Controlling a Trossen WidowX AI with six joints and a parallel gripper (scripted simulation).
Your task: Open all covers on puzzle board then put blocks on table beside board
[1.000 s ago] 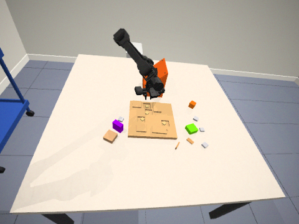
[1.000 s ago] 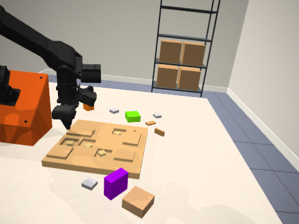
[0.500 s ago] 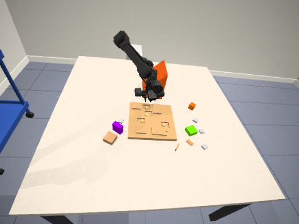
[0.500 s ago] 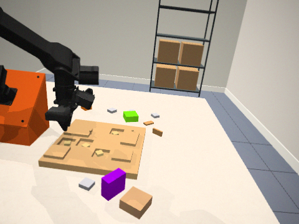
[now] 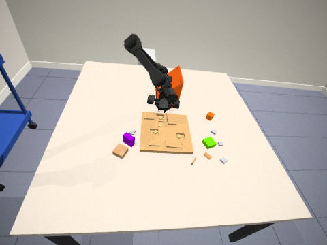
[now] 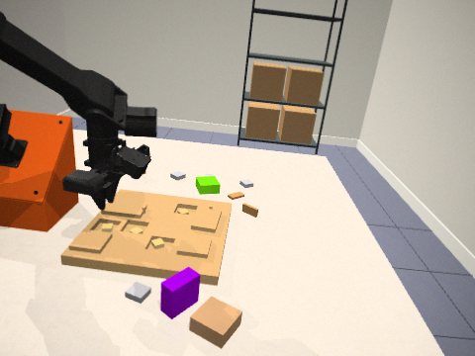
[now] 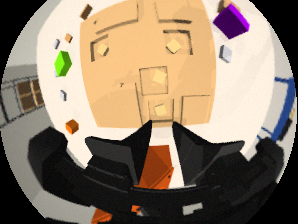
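Observation:
The tan puzzle board lies flat. Its raised covers stand beside open wells: rear-left cover, rear-right cover, front-left cover and front-right cover. Pale yellow blocks sit in the wells: rear block, middle block, left block, right block. My gripper is open and empty, above the board's rear edge.
Left of the board lie a purple block, a tan block and a grey tile. Right of it are a green block, an orange cube, several grey tiles and two small orange-brown pieces. An orange wedge stands behind.

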